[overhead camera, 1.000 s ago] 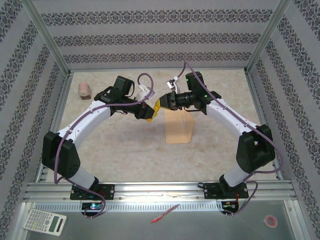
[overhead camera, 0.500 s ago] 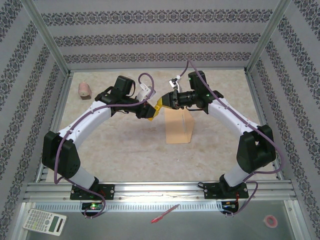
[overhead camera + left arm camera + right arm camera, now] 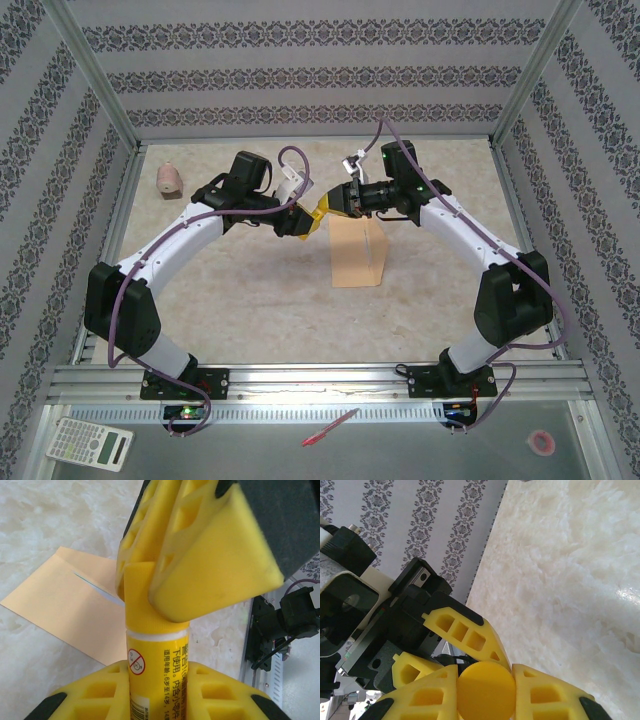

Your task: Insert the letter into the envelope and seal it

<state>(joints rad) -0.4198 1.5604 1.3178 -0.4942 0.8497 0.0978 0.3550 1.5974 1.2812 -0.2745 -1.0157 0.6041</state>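
**While both grippers clamp one glue stick (image 3: 156, 652), envelope (image 3: 357, 255) lies flat**

Above the table (image 3: 230, 290), the left gripper (image 3: 299, 224) is clenched on the stick's body. The right gripper (image 3: 333, 203) is closed on its cap (image 3: 486, 690). The envelope rests on the table just beneath the right gripper, touched by neither.

We see yellow glue stick (image 3: 156, 675) standing up left wrist view, cap on, black print and red no-sign on label. We note pinkish roll (image 3: 169, 180) at far left corner of marbled table (image 3: 250, 290). On grey ledge (image 3: 250, 455) below rail: calculator (image 3: 90, 443) left, red pen (image 3: 331, 427) middle, small pink ring (image 3: 541, 441) right. Damask-striped walls (image 3: 300, 70) all around.
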